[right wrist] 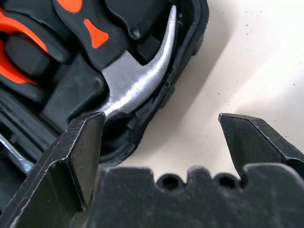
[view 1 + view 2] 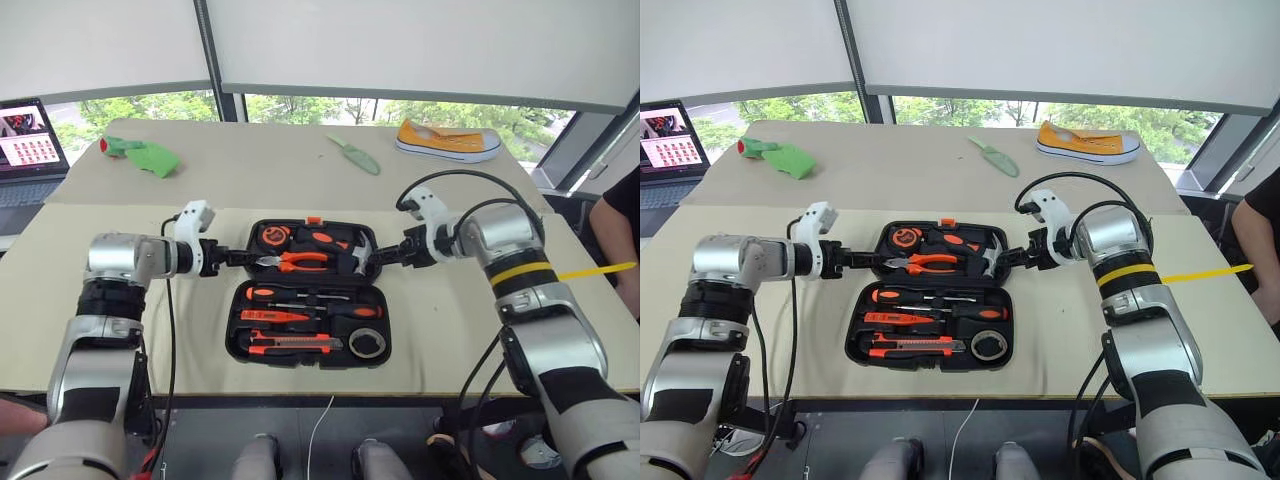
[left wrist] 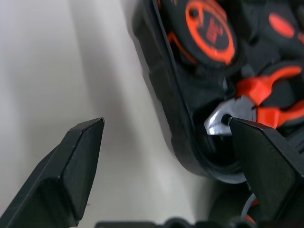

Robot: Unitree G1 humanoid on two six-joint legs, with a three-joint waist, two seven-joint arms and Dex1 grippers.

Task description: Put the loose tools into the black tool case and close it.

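The black tool case [image 2: 233, 326] lies open on the table in front of me. In its near half sit two black-and-orange screwdrivers [image 2: 300, 294], the slim orange tester [image 2: 275, 316], the utility knife [image 2: 290, 345] and the grey roll [image 2: 367, 343]. The far half holds pliers [image 2: 300, 262] and a hammer [image 2: 352, 250]. My left gripper [image 2: 240, 257] is open at the far half's left edge, its fingers [image 3: 80, 156] astride the rim by the plier tips. My right gripper [image 2: 380, 258] is open at the right edge, with one finger [image 1: 76, 147] by the hammer's striking end and the other outside the case.
A laptop [image 2: 25, 150] stands at the far left. On the far table lie a green cloth-like thing [image 2: 145, 156], a green trowel [image 2: 356, 156] and a yellow shoe [image 2: 447, 140]. A person [image 2: 622, 225] sits at the right edge, beside a yellow strip [image 2: 596, 270].
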